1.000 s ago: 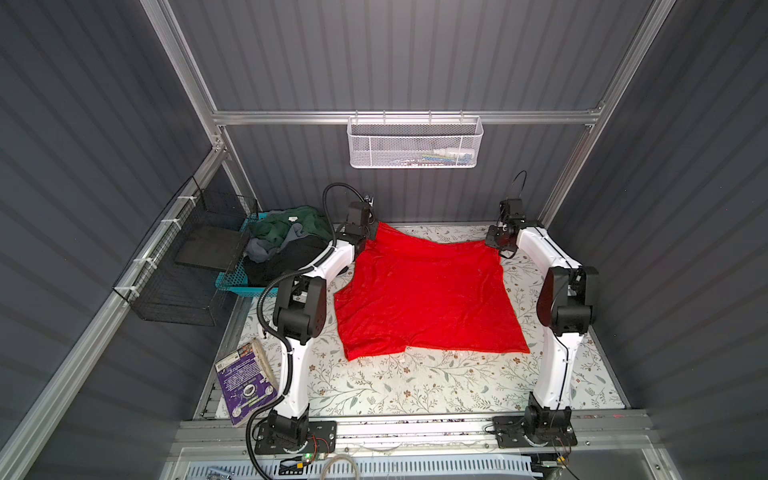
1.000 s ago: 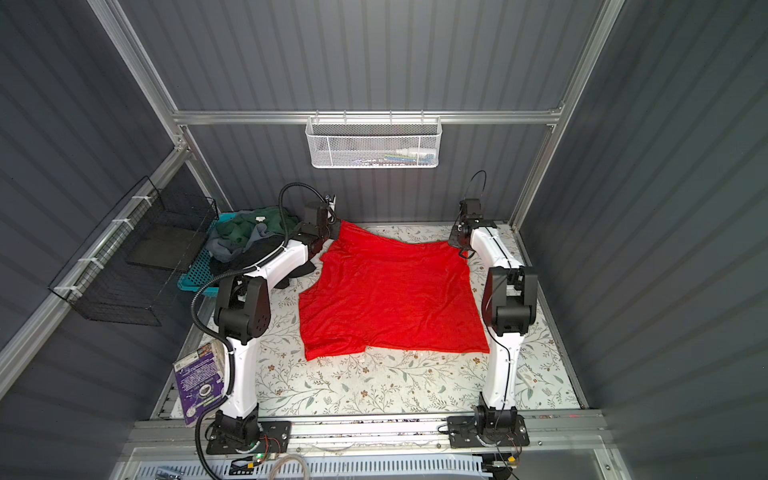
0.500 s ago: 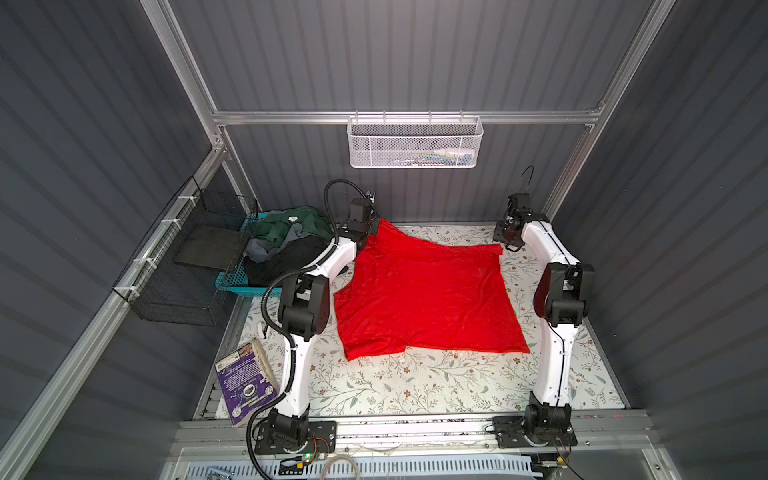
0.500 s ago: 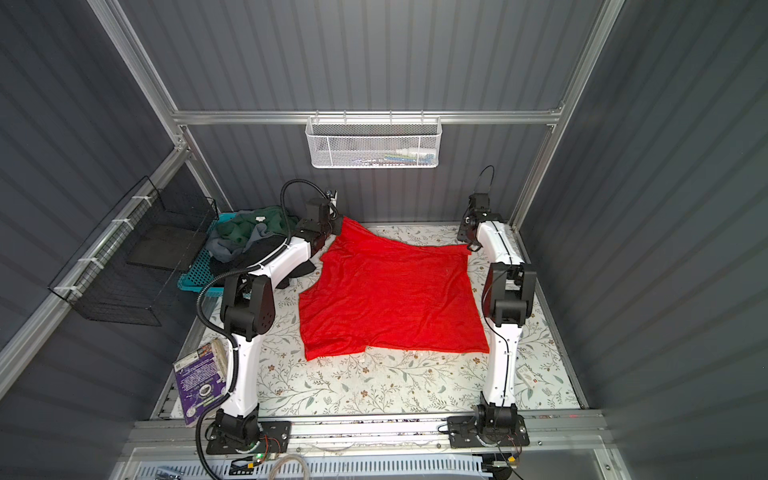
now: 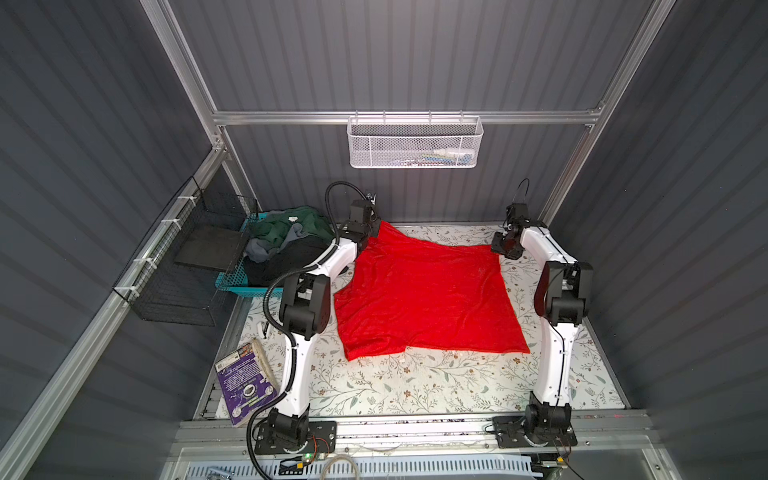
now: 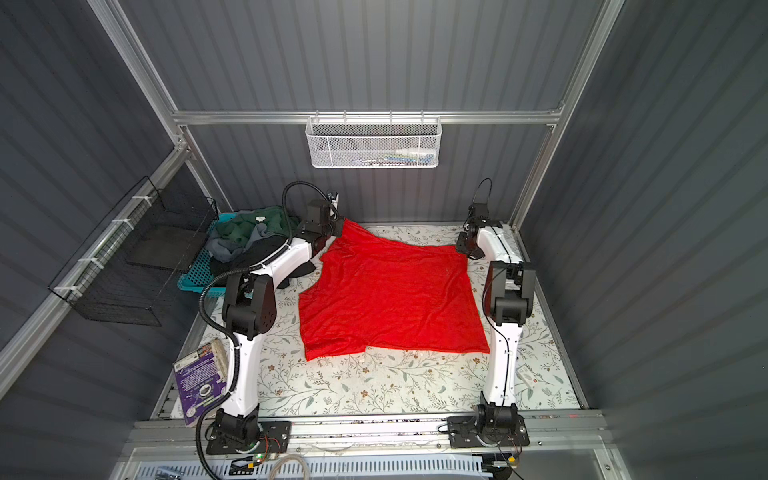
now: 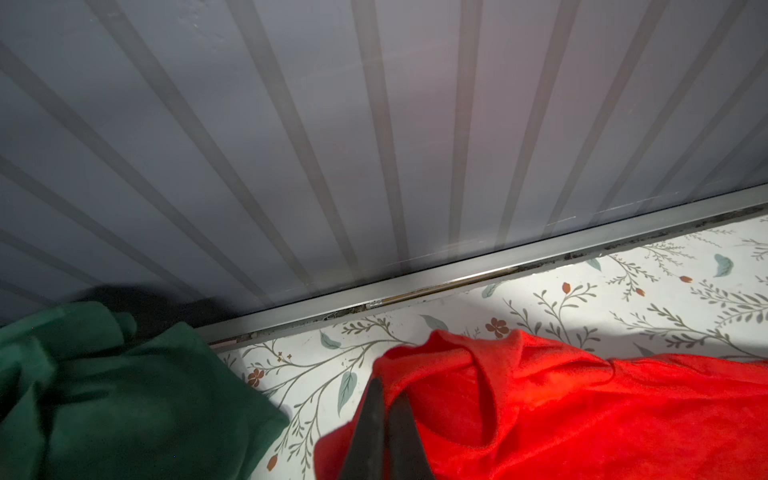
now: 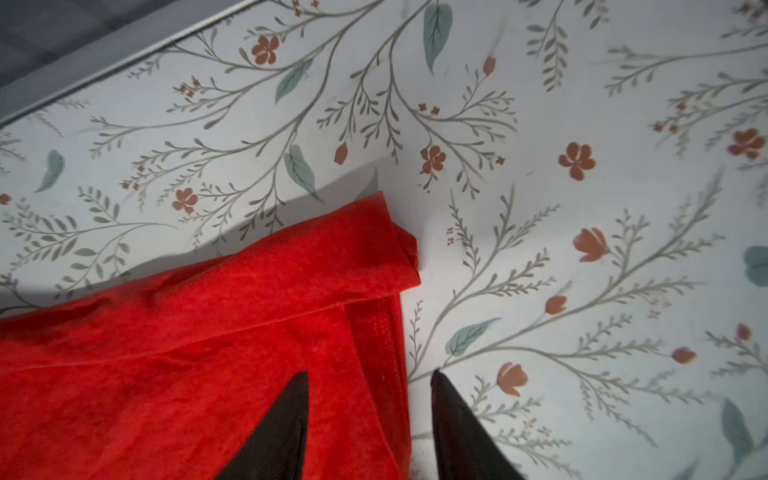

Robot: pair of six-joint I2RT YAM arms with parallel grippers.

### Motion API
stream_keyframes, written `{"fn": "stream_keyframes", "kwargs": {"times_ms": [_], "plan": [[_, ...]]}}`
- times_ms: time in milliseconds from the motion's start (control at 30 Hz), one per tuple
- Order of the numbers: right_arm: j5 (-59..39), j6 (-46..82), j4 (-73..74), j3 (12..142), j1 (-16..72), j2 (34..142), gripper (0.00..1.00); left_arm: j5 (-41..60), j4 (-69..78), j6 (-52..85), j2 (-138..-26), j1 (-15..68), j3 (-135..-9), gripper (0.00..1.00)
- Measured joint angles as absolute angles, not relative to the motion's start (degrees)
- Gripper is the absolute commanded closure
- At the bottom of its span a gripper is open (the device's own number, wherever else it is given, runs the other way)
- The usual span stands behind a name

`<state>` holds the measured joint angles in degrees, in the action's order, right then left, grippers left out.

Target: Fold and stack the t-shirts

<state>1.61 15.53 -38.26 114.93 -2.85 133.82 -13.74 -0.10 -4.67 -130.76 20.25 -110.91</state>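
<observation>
1. In both top views, the red shirt [image 5: 424,299] [image 6: 390,299] is lying spread across the middle of the table [image 5: 415,386], mostly flat with shallow wrinkles. Its far corner on the left is being held up off the table by the left gripper [image 5: 372,226], close to the back wall. The right gripper [image 5: 503,245] is hovering at the far corner on the right. The other shirts [image 5: 286,237], green, grey and black, are lying heaped in the basket [image 5: 232,278] beside the table's left edge.

2. In the left wrist view, the left gripper [image 7: 388,399] is pinching a bunched fold of the red shirt [image 7: 561,407], with its jaws pressed together. The cloth is draping loosely away from the pinch. A green shirt [image 7: 124,395] is lying just beside it.

3. In the right wrist view, the right gripper [image 8: 370,374] is holding nothing, and its jaws are standing apart. One of its fingers [image 8: 282,424] is showing over the cloth and the other over bare table, so they are straddling the stitched hem. The corner beyond them is lying doubled over itself.

4. Judging from this, the shirt is behaving as light, limp cloth with no stiffness. It is probably going to sag, trail and wrinkle wherever it is unsupported. The hemmed corners seem the best places to grip, since the doubled seam gives more to bite. A shallow pinch may be catching one layer only.
</observation>
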Motion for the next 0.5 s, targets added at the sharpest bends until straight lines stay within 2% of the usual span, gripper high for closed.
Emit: {"fn": "stream_keyframes", "kwargs": {"times_ms": [333,433,500], "plan": [[0.2,16.2,-43.2,120.2,-5.0,139.1,0.55,-12.8,0.1,-3.8,-130.8,20.3,-109.4,1.00],[0.3,15.3,-45.1,122.6,-5.0,140.2,0.63,-12.5,0.1,-3.8,-130.8,20.3,-109.2,1.00],[1.3,15.1,-46.0,124.1,-5.0,141.2,0.72,-12.4,0.1,-3.8,-130.8,20.3,-109.0,1.00]]}}
